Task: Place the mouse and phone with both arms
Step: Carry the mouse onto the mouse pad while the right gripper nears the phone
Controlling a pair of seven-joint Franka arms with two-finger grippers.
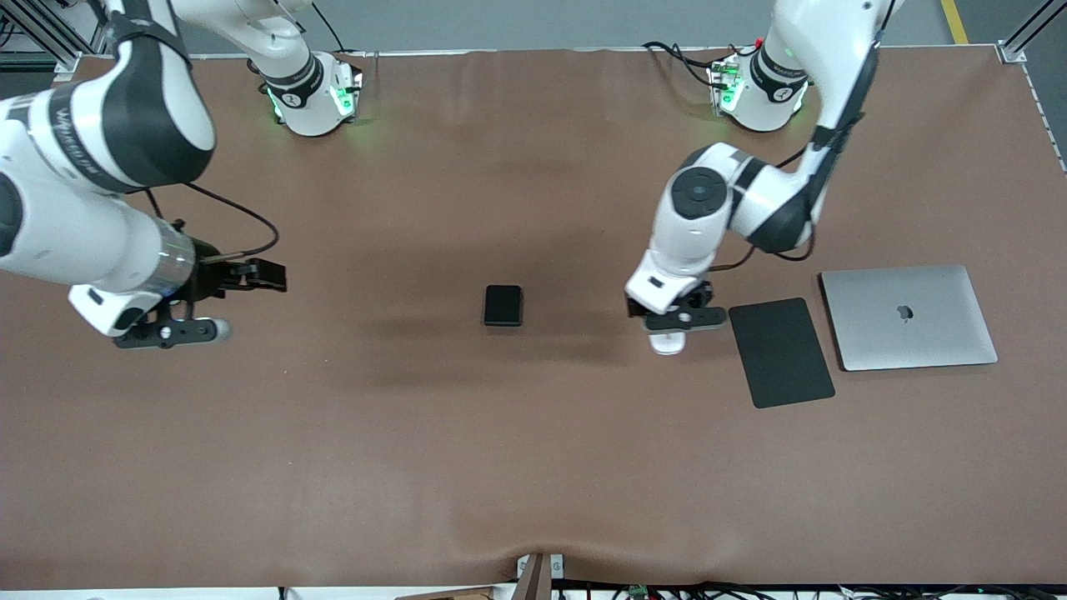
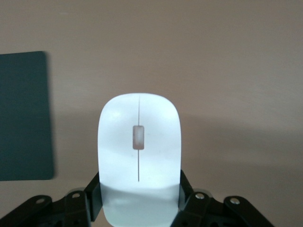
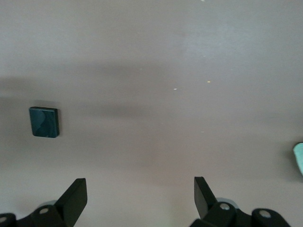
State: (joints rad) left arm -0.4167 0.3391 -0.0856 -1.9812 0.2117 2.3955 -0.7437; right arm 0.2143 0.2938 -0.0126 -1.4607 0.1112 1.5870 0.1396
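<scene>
Pinching mouse (image 2: 138,161), left hand (image 1: 677,321) beside Apple-logo laptop (image 1: 909,317) & pad; right hand (image 3: 139,198) spread, moving

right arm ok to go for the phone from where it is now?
Probably yes. The right gripper hangs open and empty over bare table toward the right arm's end, and nothing lies between it and the phone. The left gripper is shut on the mouse by the mouse pad, clear of that path.

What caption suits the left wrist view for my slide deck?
Left gripper shut on the white mouse beside the black mouse pad.
</scene>
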